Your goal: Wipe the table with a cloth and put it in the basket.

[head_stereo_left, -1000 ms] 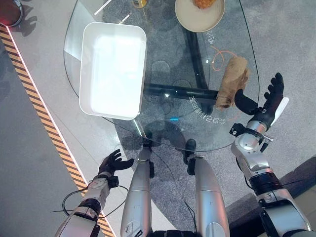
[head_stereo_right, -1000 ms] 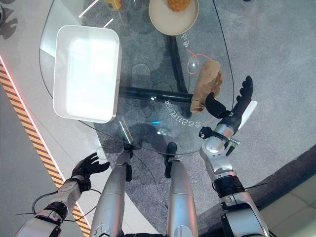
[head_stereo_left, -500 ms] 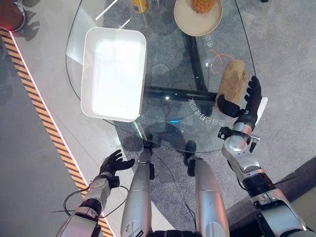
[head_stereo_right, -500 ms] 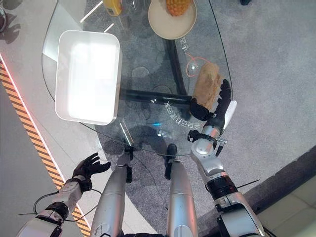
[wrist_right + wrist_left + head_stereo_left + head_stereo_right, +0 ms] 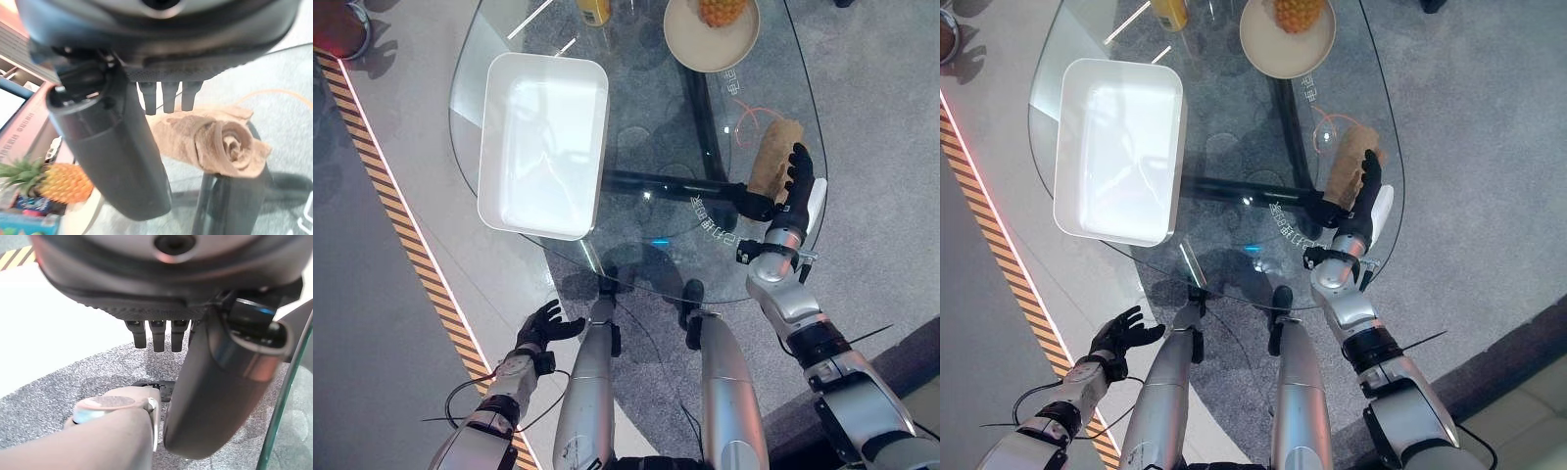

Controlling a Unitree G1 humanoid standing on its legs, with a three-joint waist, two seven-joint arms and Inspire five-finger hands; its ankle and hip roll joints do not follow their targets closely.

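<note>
table: round glass table (image 5: 646, 147) on a dark base, speckled grey carpet visible through the top.
cloth: tan cloth (image 5: 775, 157), rolled up lengthwise, lying on the glass near the table's right edge, well apart from the basket.
basket: white rectangular basket (image 5: 544, 142) on the left part of the table, nothing inside it.
right robot hand: right robot hand (image 5: 790, 188) at the near end of the cloth; fingers straight and lying along the cloth's right side, thumb spread out to its left (in the right wrist view the rolled end sits just past the straight fingertips (image 5: 167, 102), not clamped by them). open posture, no grip on the cloth.
left robot hand: left robot hand (image 5: 542, 326) low beside the body, off the table over the floor, fingers loosely spread, holding nothing.
plate: beige plate (image 5: 710, 29) at the far side of the table with a pineapple (image 5: 722, 10) on it.
bottle: yellow bottle (image 5: 594, 11) at the far edge, left of the plate.
cord: thin orange cord (image 5: 748, 103) looping on the glass just beyond the cloth.
floor: hazard-striped tape (image 5: 401, 215) running along the floor left of the table.
</note>
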